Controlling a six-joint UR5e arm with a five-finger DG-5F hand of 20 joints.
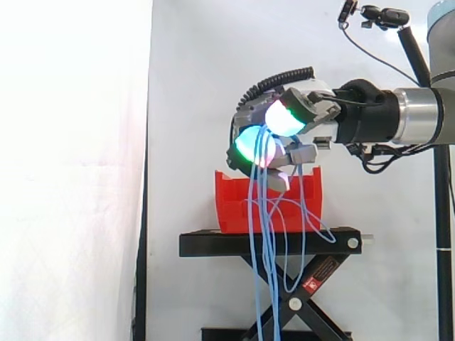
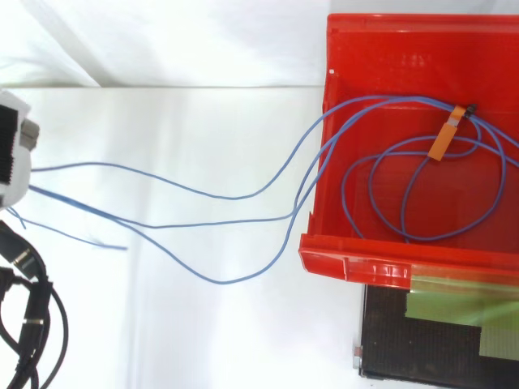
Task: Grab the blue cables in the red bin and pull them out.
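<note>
Clearly the hand (image 1: 302, 106) is clamped on the blue cables (image 1: 264, 213): its fingers curl in around several strands, and the glowing fingertips (image 1: 254, 145) press together where the strands enter the grip. In the side view it hangs above and just in front of the red bin (image 1: 231, 202), but the held strands still lie over the front wall and sag down in front of it.

From the grip the loose ends drop straight down past the black stand (image 1: 213, 244), slack under their own weight. From above, the strands run out over the bin's front rim (image 2: 389, 263) and sweep across open space toward the left edge, sagging in long curves, so there is little tension on them.

The job looks only partly done. Several loops lie coiled on the bin floor, bundled near the far wall by an orange tag (image 2: 442, 139). That bundle is probably why the coils hold together instead of trailing out one by one. Pulling further away from the bin should take up the slack and draw the tied loops over the rim, where the tag might snag.
</note>
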